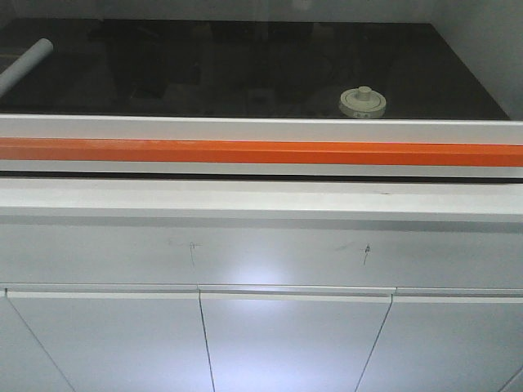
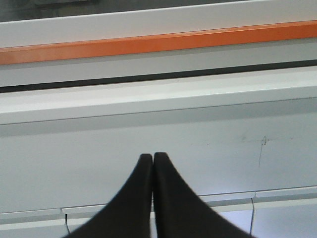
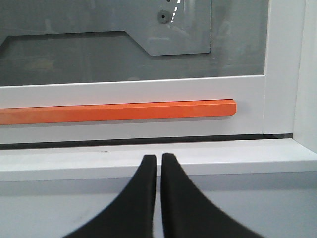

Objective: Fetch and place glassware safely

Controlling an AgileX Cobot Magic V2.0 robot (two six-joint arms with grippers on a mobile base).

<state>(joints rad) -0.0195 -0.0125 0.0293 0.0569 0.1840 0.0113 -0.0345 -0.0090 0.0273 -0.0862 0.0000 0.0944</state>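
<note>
Looks like a fume-cupboard kind of setup: white frame, a glass pane at the front with a long orange bar along its bottom edge, white sill below that and cabinet doors underneath. Behind the pane is a dark desk.

The glass jar sits on that desk, near the front edge and right of centre. It's upright with its cream lid on and the knob pointing straight up, so the axis is vertical and there's no long side to line up with. A grey-white tube lies way off at the far left, well apart from it.

Both arms are outside, down low in front of the white panel under the sill. The left tool has its fingers pressed together with nothing between them. The right tool shows just a sliver of gap, basically closed, also empty. Neither wrist view shows the jar at all.

So from either tool the jar is up, forward and behind the glass. The right wrist view looks at the right end of the orange bar, so I'd guess the right arm is nearer. The pane looks nearly all the way down to me, which probably means it has to go up before anyone reaches in.
</note>
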